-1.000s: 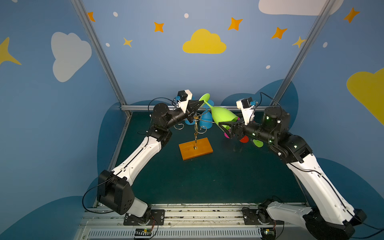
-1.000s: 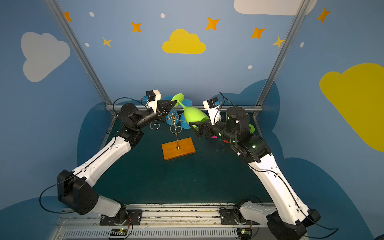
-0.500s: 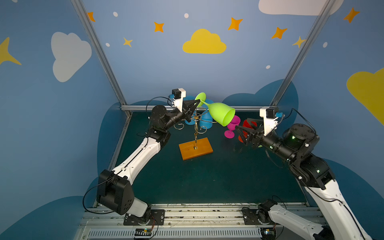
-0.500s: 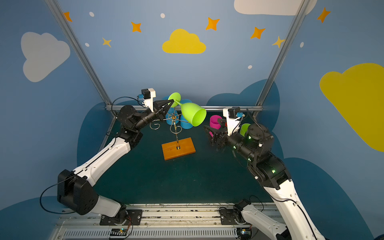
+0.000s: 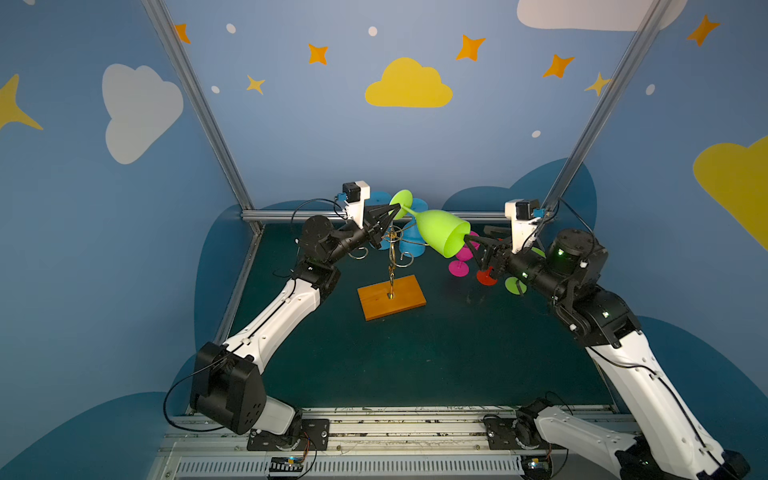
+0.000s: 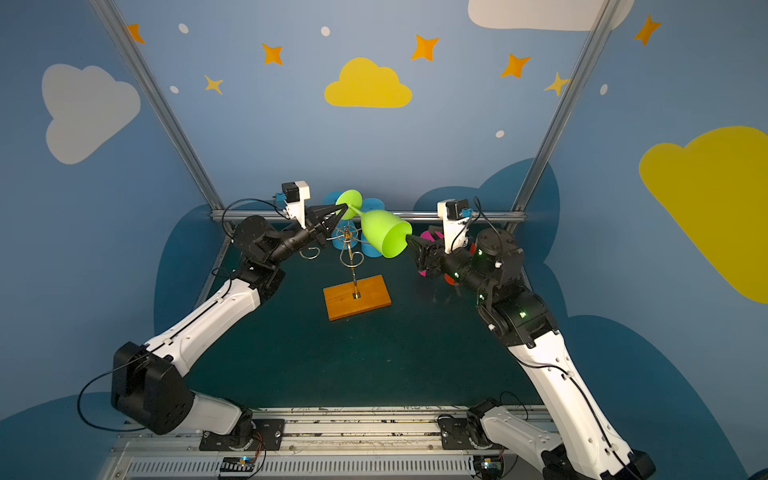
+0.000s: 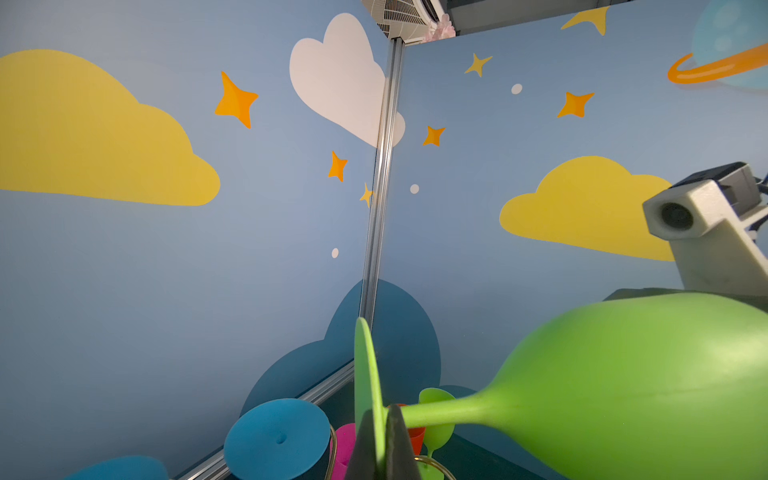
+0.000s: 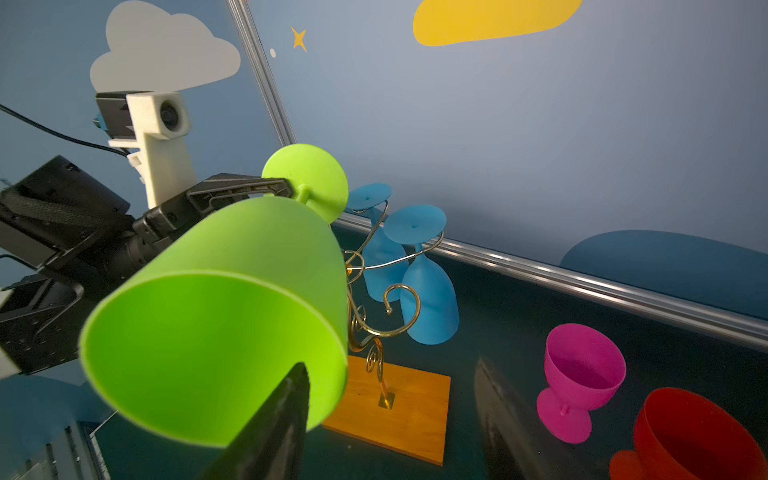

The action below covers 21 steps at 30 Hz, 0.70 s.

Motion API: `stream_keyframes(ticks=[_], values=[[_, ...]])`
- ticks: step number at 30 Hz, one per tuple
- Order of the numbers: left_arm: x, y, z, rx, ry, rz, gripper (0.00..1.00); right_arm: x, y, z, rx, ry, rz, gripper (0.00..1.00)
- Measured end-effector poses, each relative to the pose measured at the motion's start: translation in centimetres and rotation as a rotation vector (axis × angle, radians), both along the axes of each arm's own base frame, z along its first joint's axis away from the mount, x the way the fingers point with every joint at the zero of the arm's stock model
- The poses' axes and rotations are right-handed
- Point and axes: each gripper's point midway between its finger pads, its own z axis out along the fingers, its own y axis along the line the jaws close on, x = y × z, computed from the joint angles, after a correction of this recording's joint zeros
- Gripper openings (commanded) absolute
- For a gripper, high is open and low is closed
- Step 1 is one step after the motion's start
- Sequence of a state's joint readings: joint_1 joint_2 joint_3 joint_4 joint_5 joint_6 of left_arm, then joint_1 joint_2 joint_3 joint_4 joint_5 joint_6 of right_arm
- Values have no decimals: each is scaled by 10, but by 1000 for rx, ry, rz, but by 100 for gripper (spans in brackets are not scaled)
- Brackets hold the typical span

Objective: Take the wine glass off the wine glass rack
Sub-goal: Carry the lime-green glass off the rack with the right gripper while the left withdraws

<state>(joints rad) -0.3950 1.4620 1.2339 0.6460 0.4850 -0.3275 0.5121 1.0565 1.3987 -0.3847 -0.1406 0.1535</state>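
In both top views the dark green worktop (image 5: 415, 357) carries the wine glass rack (image 5: 401, 302), which stands on its wooden base (image 6: 368, 298) near centre. The green wine glass (image 5: 443, 235) is held in the air above the rack's top, at 1 o'clock from the base. It is tilted nearly level, foot toward 10 o'clock and mouth toward 4 o'clock. Two blue glasses (image 8: 430, 307) hang upside down on the rack's curled arms, on its 12 o'clock side. A pink glass (image 8: 582, 374) and a red glass (image 8: 698, 432) sit on the worktop at 3 o'clock from the rack. My left jaws are closed on the green wine glass's foot. My right jaws stand open at its mouth: one finger (image 8: 274, 419) overlaps the rim and the other is well apart. I cannot tell whether the finger touches the rim.
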Motion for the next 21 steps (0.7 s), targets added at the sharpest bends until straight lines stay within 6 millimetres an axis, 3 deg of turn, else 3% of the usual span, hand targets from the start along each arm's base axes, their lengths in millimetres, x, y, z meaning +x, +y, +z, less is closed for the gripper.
stream_keyframes(ticks=[4, 9, 13, 15, 18, 21], values=[[-2, -1, -1, -2, 6, -14, 3, 10, 11, 0, 9, 9, 33, 40], [-2, -1, 0, -6, 6, -15, 3, 13, 24, 1, 31, 25, 92, 11], [-1, 0, 0, -8, 7, -7, 6, 12, 27, 2, 41, 29, 113, 3], [0, 1, 0, -11, 4, -1, 16, 12, 26, 2, 49, 35, 109, 0], [1, 1, -4, -12, 4, 8, 46, 15, 22, 3, 56, 38, 93, 0], [3, 5, -8, -15, 13, 32, 59, 15, 16, 7, 66, 28, 72, 0]])
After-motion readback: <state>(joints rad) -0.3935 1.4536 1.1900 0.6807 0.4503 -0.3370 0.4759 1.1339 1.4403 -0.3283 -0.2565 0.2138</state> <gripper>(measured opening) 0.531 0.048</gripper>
